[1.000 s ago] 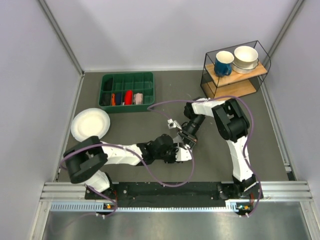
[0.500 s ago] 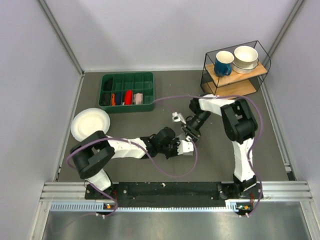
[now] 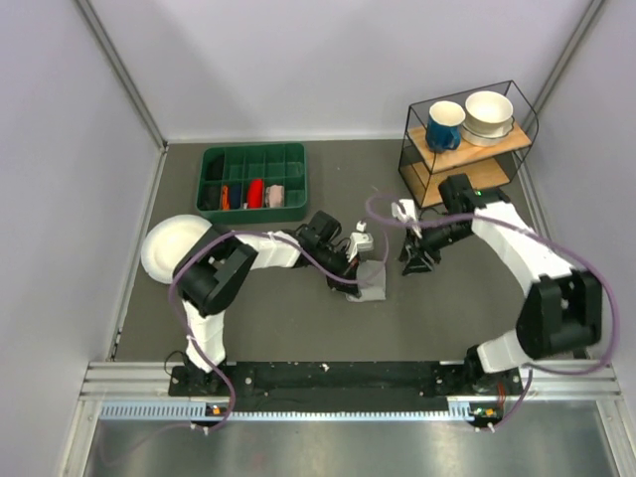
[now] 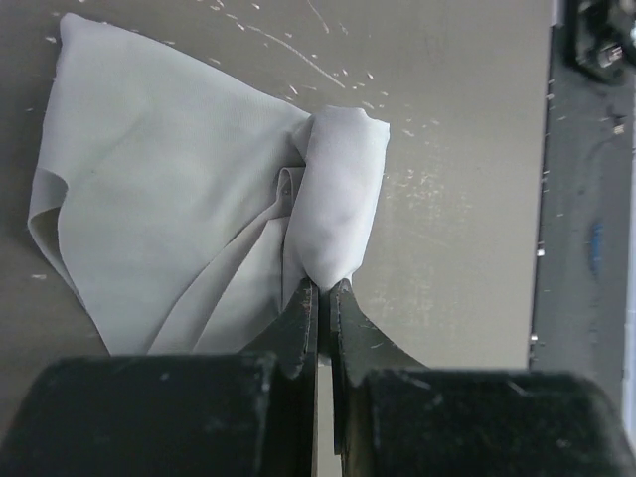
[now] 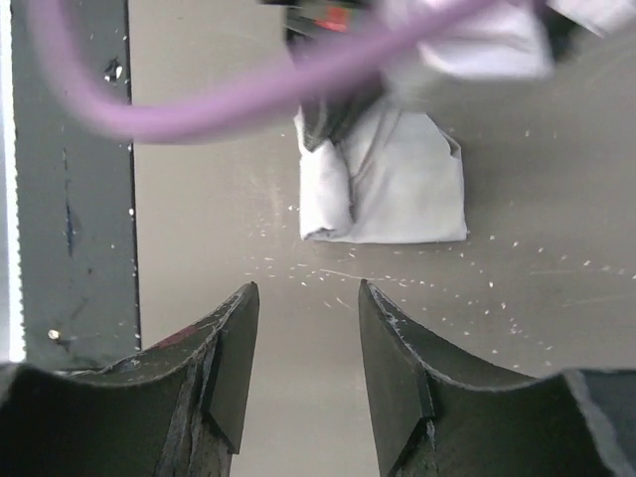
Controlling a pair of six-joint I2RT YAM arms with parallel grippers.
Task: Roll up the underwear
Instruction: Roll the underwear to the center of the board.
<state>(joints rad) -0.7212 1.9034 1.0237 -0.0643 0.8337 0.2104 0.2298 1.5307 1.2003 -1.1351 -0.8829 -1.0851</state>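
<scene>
Two arms, one grip: left gripper (image 4: 323, 298) clenched on the underwear (image 4: 189, 189)

- Far left in the top view: white plate (image 3: 179, 246) near the table (image 3: 298, 323) edge.
- Green tray (image 3: 252, 213) sits behind it, with small cloth rolls (image 3: 255, 193) in its compartments.
- Mid-table: the left arm reaches across and its fingers are pinched tight on a folded edge of the light grey fabric. The wrist view shows the fold caught right at the fingertips. The rest of the garment spreads out creased to the left, flat on the table.
- The underwear lies near the table centre, well apart from the tray.
- Just right of it: right gripper (image 3: 417, 260), released, with its jaws spread and nothing between them. It is clear of the cloth, which shows as a partly folded bundle beyond its fingertips. A purple cable (image 5: 199, 104) crosses that view.
- Far right: wire rack (image 3: 527, 124) holding a blue mug (image 3: 444, 126) and white bowls (image 3: 488, 116).
</scene>
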